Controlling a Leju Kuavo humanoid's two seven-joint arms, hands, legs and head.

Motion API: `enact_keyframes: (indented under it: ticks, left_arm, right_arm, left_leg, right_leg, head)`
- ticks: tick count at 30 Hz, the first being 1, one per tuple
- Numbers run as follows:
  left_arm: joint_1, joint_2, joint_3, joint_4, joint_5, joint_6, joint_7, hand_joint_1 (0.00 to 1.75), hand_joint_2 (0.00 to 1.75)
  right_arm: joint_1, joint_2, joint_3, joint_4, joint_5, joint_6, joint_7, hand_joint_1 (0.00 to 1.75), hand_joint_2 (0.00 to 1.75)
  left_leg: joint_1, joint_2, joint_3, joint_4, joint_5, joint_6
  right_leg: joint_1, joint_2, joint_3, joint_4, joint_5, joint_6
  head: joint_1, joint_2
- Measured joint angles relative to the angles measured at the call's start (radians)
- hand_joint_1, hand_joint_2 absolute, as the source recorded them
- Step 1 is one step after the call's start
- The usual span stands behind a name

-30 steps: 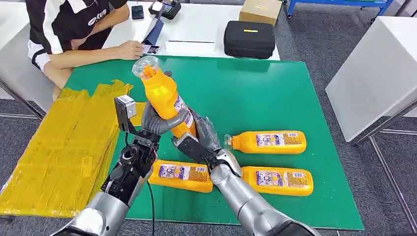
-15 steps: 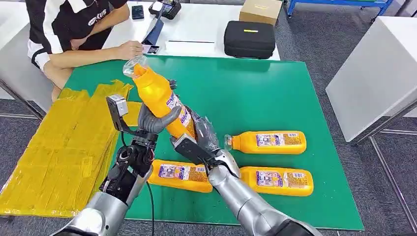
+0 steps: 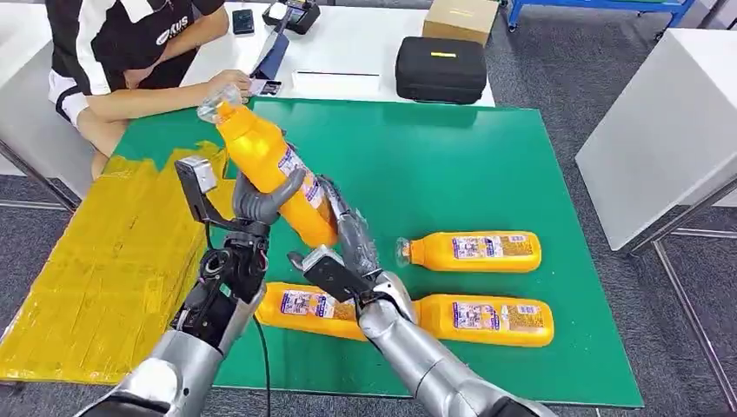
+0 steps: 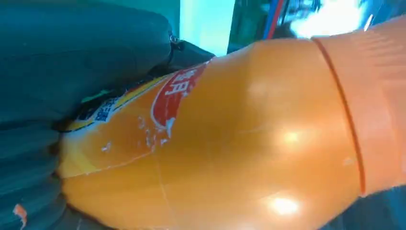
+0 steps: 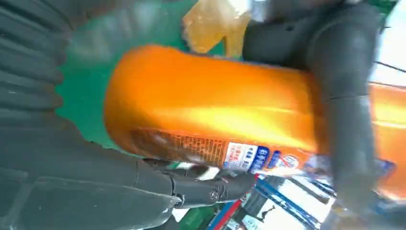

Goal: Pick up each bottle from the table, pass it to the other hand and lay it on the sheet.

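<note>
An orange juice bottle [image 3: 269, 165] with a clear cap tilts up and to the left above the green mat [image 3: 452, 165]. My left hand [image 3: 256, 204] grips it around its middle, and the left wrist view shows the bottle [image 4: 230, 143] close against that hand [image 4: 72, 62]. My right hand [image 3: 348, 239] stands beside the bottle's base with its fingers stretched out; in the right wrist view the bottle [image 5: 206, 105] lies off the right hand [image 5: 95, 182], with green mat showing between. The yellow sheet [image 3: 113, 261] lies at the mat's left.
Three more orange bottles lie on the mat: one at the right [image 3: 474, 250], one at the front right [image 3: 487, 319] and one under my arms [image 3: 304, 306]. A person [image 3: 130, 52] sits at the far left. A black case [image 3: 441, 69] and a cardboard box [image 3: 461, 17] stand behind.
My left hand has carried the bottle left toward the sheet, tilting it further. The right hand's fingers have come off the bottle's lower part and trail beside it.
</note>
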Motion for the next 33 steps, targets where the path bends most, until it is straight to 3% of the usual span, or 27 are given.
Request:
enact_keyframes:
  ticks: [8,22,25,29,31,33]
  left_arm:
    - [-0.008,0.039,0.03,-0.024,-0.005,0.016,0.004,1.75,1.75]
    - [-0.008,0.058,0.042,-0.035,-0.01,0.025,0.002,1.75,1.75]
    - [-0.009,0.068,0.046,-0.053,-0.075,0.138,-0.015,1.75,1.75]
    - [-0.031,0.103,0.047,-0.078,-0.353,0.468,-0.008,1.75,1.75]
    - [-0.068,0.133,0.027,-0.065,-0.603,0.587,0.087,1.75,1.75]
    - [-0.115,0.171,-0.02,-0.017,-0.936,0.72,0.267,1.75,1.75]
  right_arm:
    - [0.058,-0.011,0.029,-0.138,-0.024,-0.027,-0.007,0.0,1.75]
    - [0.08,-0.013,0.034,-0.194,-0.026,-0.036,-0.007,0.0,1.75]
    - [0.109,-0.024,0.036,-0.257,-0.026,-0.07,-0.007,0.0,1.75]
    - [0.171,-0.045,0.031,-0.375,0.015,-0.079,-0.008,0.0,1.75]
    - [0.206,-0.055,0.026,-0.446,0.022,-0.064,-0.008,0.0,1.75]
    - [0.24,-0.063,0.026,-0.512,0.032,-0.049,-0.007,0.0,1.75]
  left_leg:
    - [0.0,0.0,0.0,0.0,0.0,0.0]
    - [0.0,0.0,0.0,0.0,0.0,0.0]
    - [0.0,0.0,0.0,0.0,0.0,0.0]
    - [0.0,0.0,0.0,0.0,0.0,0.0]
    - [0.001,0.0,0.0,0.0,0.0,0.0]
    - [0.001,0.0,0.0,0.0,0.0,0.0]
  right_leg:
    - [0.0,0.0,0.0,0.0,0.0,0.0]
    - [0.0,0.0,0.0,0.0,0.0,0.0]
    - [0.0,0.0,0.0,0.0,0.0,0.0]
    - [0.0,0.0,-0.001,0.0,0.0,0.0]
    - [0.0,-0.002,-0.001,0.0,-0.001,-0.001]
    - [0.0,-0.001,0.0,0.0,0.0,-0.001]
  head:
    - [0.0,0.0]
    - [0.0,0.0]
    - [0.0,0.0]
    - [0.0,0.0]
    - [0.0,0.0]
    - [0.0,0.0]
